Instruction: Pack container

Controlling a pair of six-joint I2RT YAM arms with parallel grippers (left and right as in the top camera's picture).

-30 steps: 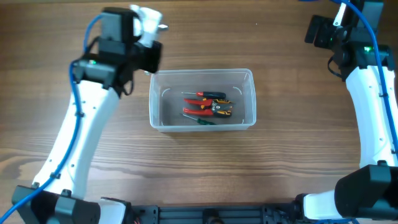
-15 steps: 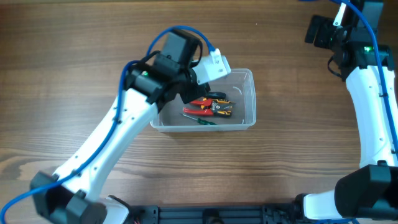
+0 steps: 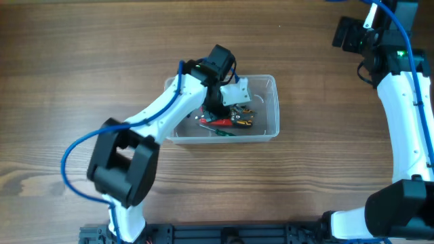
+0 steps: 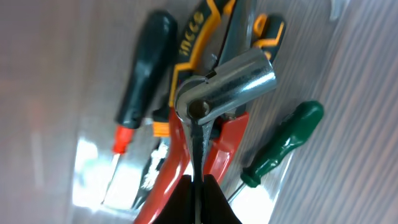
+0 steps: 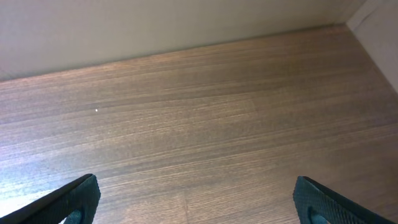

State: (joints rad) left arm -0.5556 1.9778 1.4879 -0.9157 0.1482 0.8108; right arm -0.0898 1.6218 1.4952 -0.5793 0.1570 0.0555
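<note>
Wooden table (image 3: 74, 74) (perhaps pale wall (image 5: 124, 25) behind)

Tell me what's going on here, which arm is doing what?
The left end effector is down inside the container, shut on the thin shaft of a metal socket tool, holding it over the pliers, a black-handled screwdriver and a green-handled screwdriver lying in there. It has not let go yet. The right end effector is open and empty over the table, off to the side.
</note>
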